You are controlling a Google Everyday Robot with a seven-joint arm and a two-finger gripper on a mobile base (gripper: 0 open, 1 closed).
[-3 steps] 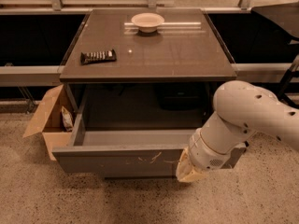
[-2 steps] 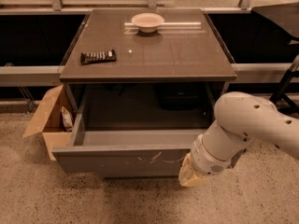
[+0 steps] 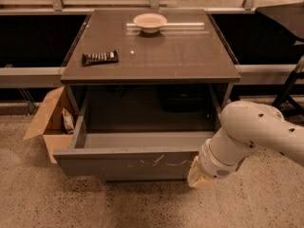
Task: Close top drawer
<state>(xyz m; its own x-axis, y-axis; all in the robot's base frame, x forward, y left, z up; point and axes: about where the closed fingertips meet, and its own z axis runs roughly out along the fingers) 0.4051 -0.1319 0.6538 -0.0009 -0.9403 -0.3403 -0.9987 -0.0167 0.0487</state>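
Observation:
The top drawer (image 3: 123, 164) is pulled far out of the grey-brown cabinet. Its wide handleless front panel shows pale squiggly scratches near the middle right. The inside of the drawer looks dark, with a black object at the back right. My white arm (image 3: 251, 134) comes in from the right. My gripper (image 3: 198, 176) is at the right end of the drawer front, close against the panel's lower right corner. Only its pale tan tip shows beyond the wrist.
The cabinet top (image 3: 190, 56) holds a white bowl (image 3: 150, 22) at the back and a dark flat object (image 3: 99, 57) at the left. An open cardboard box (image 3: 50, 122) stands on the speckled floor left of the cabinet. Dark shelving runs behind.
My arm has shifted slightly right and lower along the drawer front. The drawer looks equally far out.

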